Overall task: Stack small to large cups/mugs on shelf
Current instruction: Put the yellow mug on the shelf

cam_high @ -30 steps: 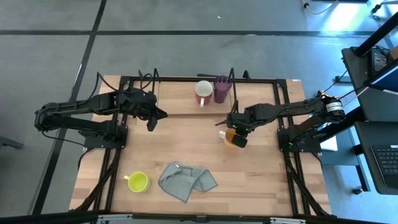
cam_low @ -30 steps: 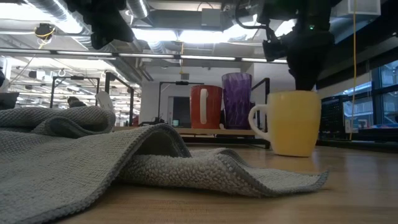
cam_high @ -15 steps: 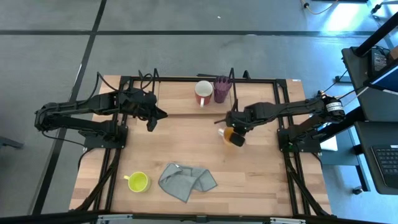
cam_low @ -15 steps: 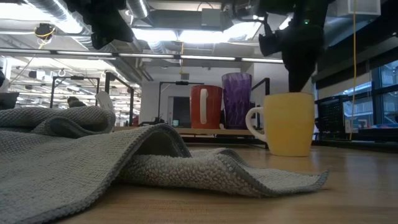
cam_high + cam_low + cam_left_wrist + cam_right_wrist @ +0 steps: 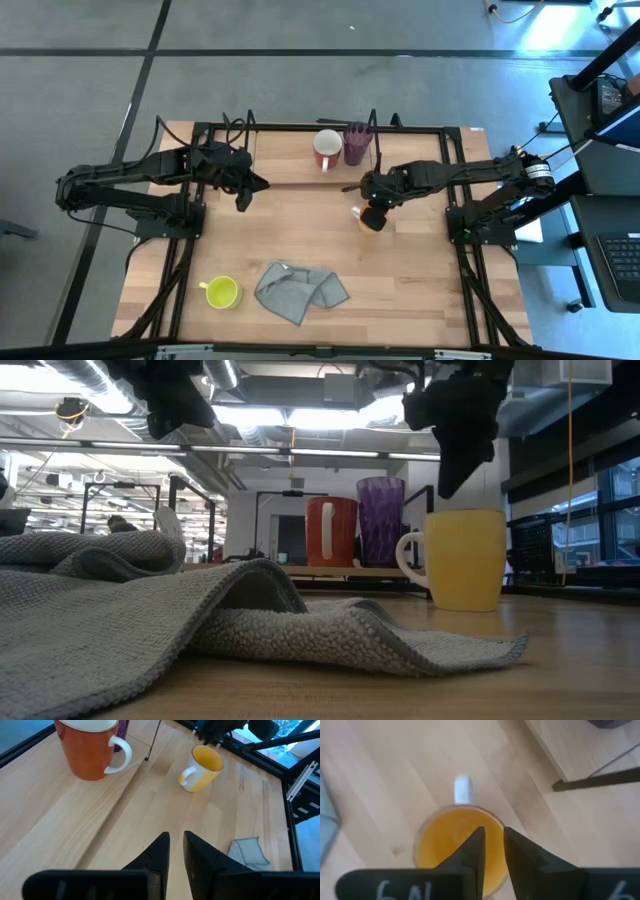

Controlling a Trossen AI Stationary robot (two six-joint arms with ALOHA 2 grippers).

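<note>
A yellow mug point(image 5: 372, 218) stands upright on the table right of centre, its white handle point(image 5: 463, 789) toward the table's left; it also shows in the low view point(image 5: 465, 560). My right gripper point(image 5: 493, 832) is nearly shut and hangs just above its mouth, clear of the rim in the low view point(image 5: 445, 485). A red mug with white inside point(image 5: 327, 150) and a purple tumbler point(image 5: 356, 143) stand on the shelf's wooden base point(image 5: 290, 165). A yellow-green mug point(image 5: 222, 292) stands near the front left. My left gripper point(image 5: 176, 836) is nearly shut and empty, left of the shelf point(image 5: 262, 184).
A grey cloth point(image 5: 300, 292) lies crumpled near the front edge, right of the yellow-green mug. Black frame rails point(image 5: 455, 160) run round the table's sides and back. Bare wood lies between the shelf and the cloth.
My right gripper has risen out of the yellow mug's mouth and gone a little toward the shelf. The mug has slid a short way toward the table's left and far side and stands upright.
</note>
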